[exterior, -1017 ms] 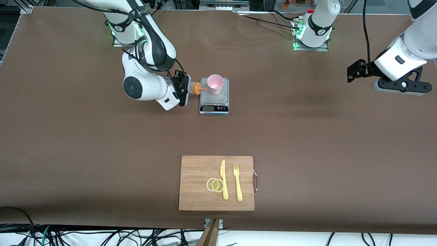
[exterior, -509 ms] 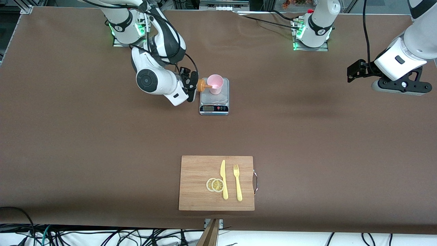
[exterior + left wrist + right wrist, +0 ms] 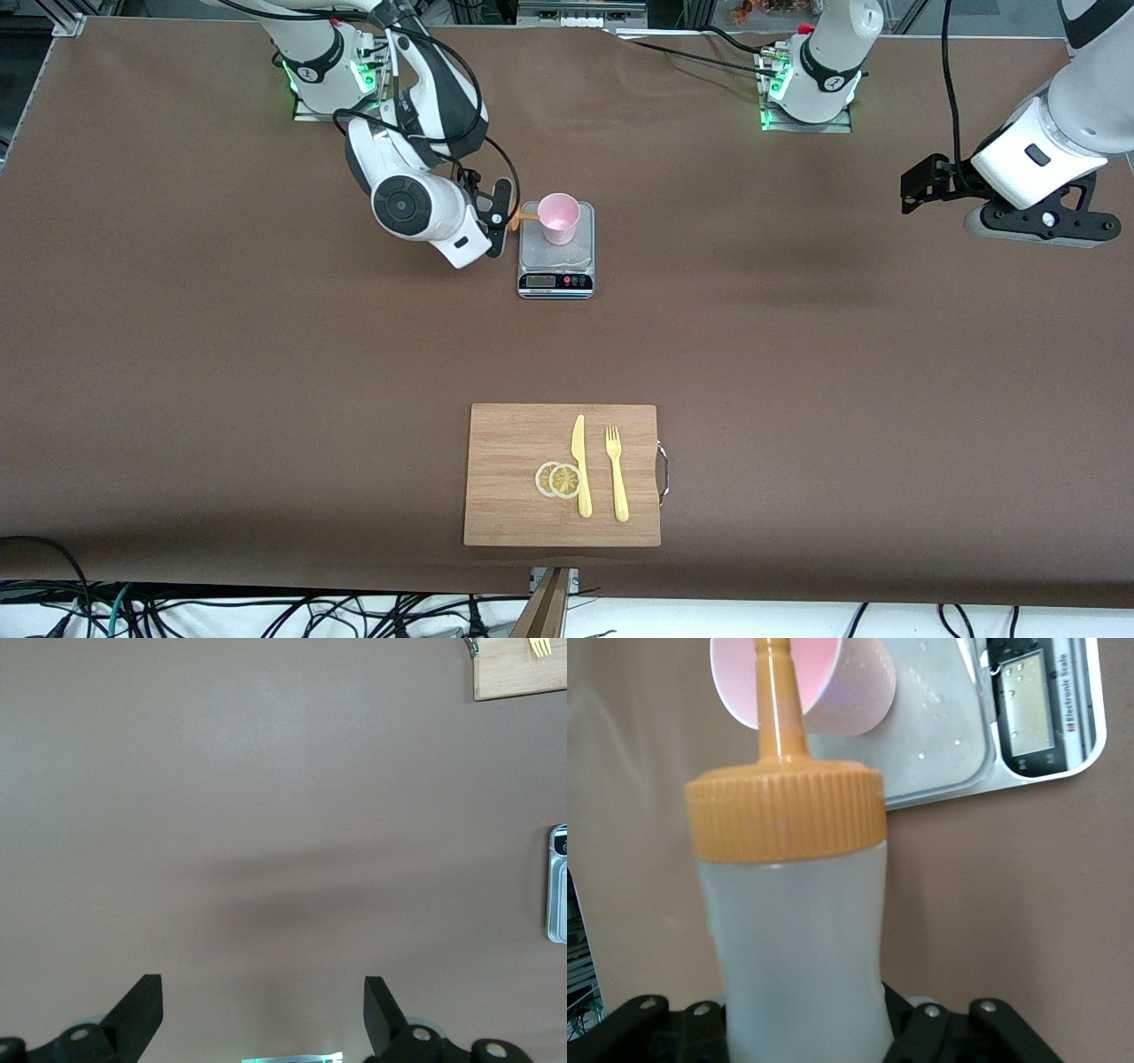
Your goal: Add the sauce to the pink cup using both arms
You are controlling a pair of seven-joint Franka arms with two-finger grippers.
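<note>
The pink cup (image 3: 559, 216) stands upright on a small silver kitchen scale (image 3: 556, 266). My right gripper (image 3: 498, 217) is shut on the sauce bottle (image 3: 799, 939), tipped on its side beside the cup. Its orange nozzle (image 3: 526, 216) points at the cup's rim. In the right wrist view the nozzle tip (image 3: 776, 673) lies over the cup's pink opening (image 3: 824, 678). My left gripper (image 3: 263, 1014) is open and empty, held up over bare table at the left arm's end, where the arm waits (image 3: 930, 184).
A wooden cutting board (image 3: 514, 443) lies near the front edge with two lemon slices (image 3: 557, 479), a yellow knife (image 3: 580, 465) and a yellow fork (image 3: 617, 472). The scale's edge (image 3: 558, 886) and the board's corner (image 3: 518, 673) show in the left wrist view.
My right gripper has shifted the sauce bottle slightly, keeping the nozzle by the cup's rim. The left arm has not moved.
</note>
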